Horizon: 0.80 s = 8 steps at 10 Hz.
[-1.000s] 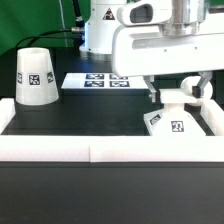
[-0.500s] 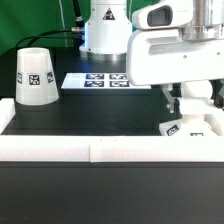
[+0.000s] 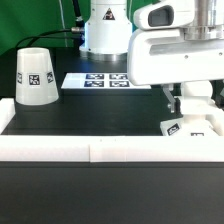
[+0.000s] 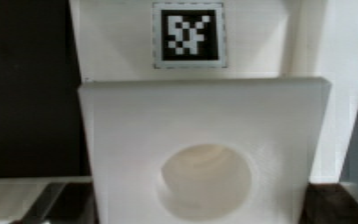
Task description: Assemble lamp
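While the jaws hang over the base (image 3: 185, 122), I cannot tell if they pinch it. Dragged, it could snag the nearby border rail (image 3: 130, 150).

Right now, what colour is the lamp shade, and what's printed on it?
The lamp shade is white with a black-and-white square marker, clearest in the exterior view.

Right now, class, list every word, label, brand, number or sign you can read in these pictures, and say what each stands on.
Words, brands, numbers: none can be read in either view.
Signs: a triangular warning sticker on the robot's white column, and black-and-white square markers, which are coded patterns and not text, on the shade, the marker board and the base.
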Available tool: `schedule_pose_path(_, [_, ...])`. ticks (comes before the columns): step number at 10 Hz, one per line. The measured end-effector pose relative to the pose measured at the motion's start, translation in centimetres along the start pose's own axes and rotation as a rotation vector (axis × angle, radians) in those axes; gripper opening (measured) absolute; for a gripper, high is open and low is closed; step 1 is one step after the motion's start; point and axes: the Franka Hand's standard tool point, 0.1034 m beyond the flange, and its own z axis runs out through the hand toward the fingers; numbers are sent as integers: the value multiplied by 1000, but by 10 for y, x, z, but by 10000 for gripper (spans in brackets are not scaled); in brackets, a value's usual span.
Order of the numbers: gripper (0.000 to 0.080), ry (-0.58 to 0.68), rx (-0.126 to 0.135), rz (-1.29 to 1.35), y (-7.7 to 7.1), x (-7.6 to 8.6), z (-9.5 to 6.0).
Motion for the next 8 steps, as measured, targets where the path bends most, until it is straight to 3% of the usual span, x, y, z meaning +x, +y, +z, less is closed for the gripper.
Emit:
schedule_pose_path(1, [550, -5, 0, -9, -1, -11, 0])
schedule_pose_path(2, [665, -13, -2, -12, -2, -18, 0])
schedule_pose_path(3, [693, -13, -2, -18, -4, -27, -1])
schedule_pose_path(5, [698, -20, -6, -38, -4, -47, -7])
schedule_pose_path(8, [699, -40, -15, -59, 1, -87, -28])
